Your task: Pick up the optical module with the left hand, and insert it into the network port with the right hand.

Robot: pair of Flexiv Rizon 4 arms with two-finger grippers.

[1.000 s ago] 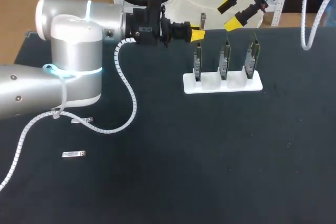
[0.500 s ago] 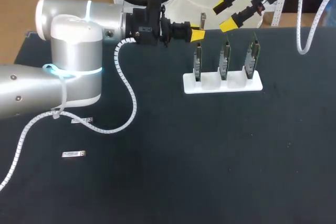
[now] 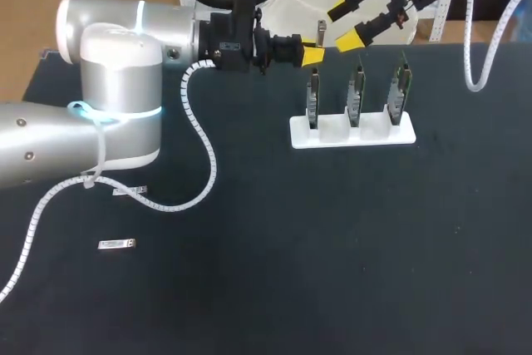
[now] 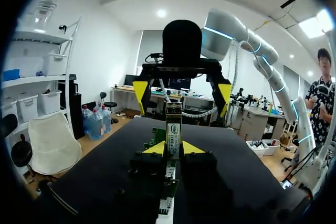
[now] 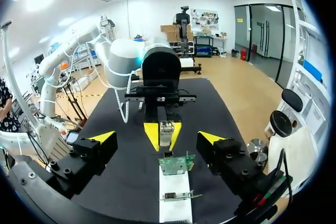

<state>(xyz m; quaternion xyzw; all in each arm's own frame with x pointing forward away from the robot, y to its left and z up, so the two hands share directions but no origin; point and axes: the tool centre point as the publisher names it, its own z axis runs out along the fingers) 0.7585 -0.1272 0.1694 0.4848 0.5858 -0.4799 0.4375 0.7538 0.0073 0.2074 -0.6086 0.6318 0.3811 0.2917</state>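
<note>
Currently the handover is in hand: the left gripper (image 3: 312,56) is clamped on the optical module (image 3: 322,31), holding it upright just behind the white rack (image 3: 352,134) of network ports (image 3: 356,91). The right gripper (image 3: 344,26), fingers spread, hovers beside the module above that rack. Next it should straddle the module and close squarely.

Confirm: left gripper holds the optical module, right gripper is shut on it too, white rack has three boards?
No. The right gripper is open, fingers spread wide and clear of the optical module; the right wrist view shows it. The left gripper does hold the module, and the white rack has three boards.
</note>
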